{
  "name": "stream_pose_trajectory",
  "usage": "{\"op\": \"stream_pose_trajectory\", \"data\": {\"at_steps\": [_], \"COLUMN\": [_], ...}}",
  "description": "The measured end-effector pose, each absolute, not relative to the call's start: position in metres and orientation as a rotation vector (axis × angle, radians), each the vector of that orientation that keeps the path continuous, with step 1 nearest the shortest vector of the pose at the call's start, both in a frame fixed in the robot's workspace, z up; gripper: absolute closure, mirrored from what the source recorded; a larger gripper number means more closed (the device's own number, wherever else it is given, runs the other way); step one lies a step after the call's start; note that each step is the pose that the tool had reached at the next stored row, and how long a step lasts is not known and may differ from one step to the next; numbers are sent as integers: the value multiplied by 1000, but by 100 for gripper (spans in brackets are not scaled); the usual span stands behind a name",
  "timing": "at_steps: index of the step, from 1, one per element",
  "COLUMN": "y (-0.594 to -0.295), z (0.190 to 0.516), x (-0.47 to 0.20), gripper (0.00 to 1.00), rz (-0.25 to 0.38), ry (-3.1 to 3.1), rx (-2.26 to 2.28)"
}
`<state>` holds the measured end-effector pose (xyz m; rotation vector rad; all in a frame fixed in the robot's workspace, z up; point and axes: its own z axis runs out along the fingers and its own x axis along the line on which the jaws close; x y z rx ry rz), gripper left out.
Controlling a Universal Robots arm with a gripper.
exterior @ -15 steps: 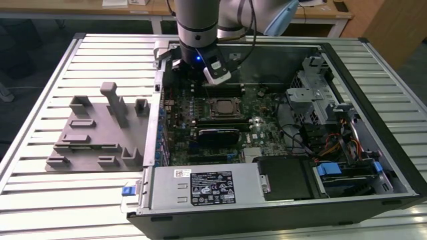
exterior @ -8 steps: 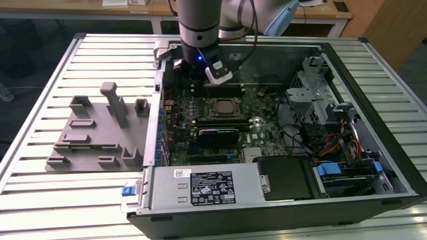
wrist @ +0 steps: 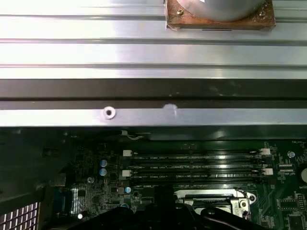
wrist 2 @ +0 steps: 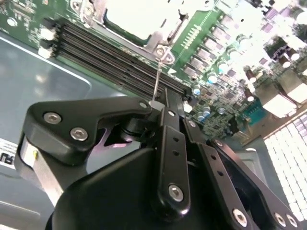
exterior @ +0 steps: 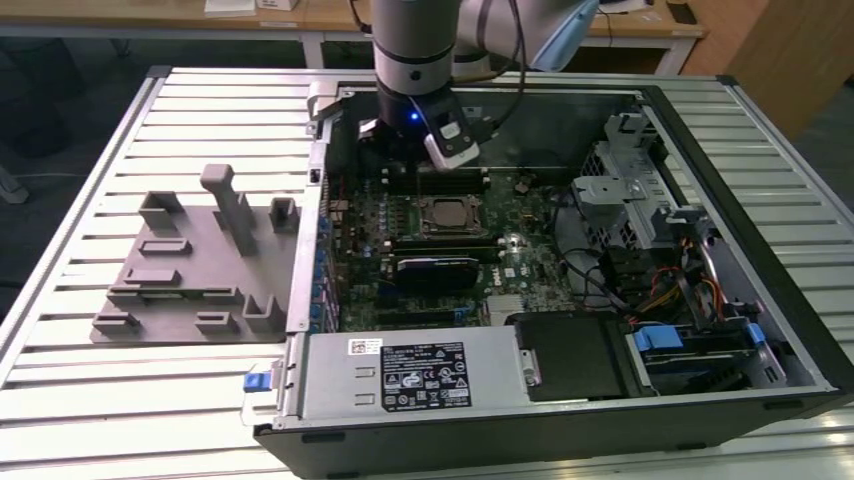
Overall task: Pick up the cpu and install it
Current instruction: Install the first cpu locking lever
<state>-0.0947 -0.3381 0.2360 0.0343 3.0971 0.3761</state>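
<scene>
The cpu (exterior: 445, 212) lies flat in its socket in the middle of the motherboard, silver top up; in the second wrist view the cpu (wrist 2: 136, 17) is framed by the metal socket bracket. My gripper (exterior: 451, 150) hangs just behind the socket, over the memory slots (wrist 2: 110, 57). A thin metal socket lever (wrist 2: 158, 79) rises from the corner of the socket and ends between the fingertips of my gripper (wrist 2: 154, 102), which look shut on it. In the first wrist view the socket frame (wrist: 211, 196) is partly covered by the black gripper body.
The open computer case (exterior: 747, 160) lies on a slatted metal table (exterior: 80, 400). A grey fixture (exterior: 200, 260) with upright posts stands at the exterior view's left. Power supply (exterior: 414, 375), drive cage (exterior: 627, 170) and cables (exterior: 667, 290) crowd the case. A copper-edged metal block (wrist: 218, 21) rests beyond the case wall.
</scene>
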Motion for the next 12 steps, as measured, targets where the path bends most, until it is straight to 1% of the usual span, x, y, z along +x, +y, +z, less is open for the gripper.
{"op": "stream_pose_trajectory", "data": {"at_steps": [12], "y": [-338], "z": [236], "x": [-77], "gripper": [89], "rz": [376], "ry": [3097], "rx": [34]}}
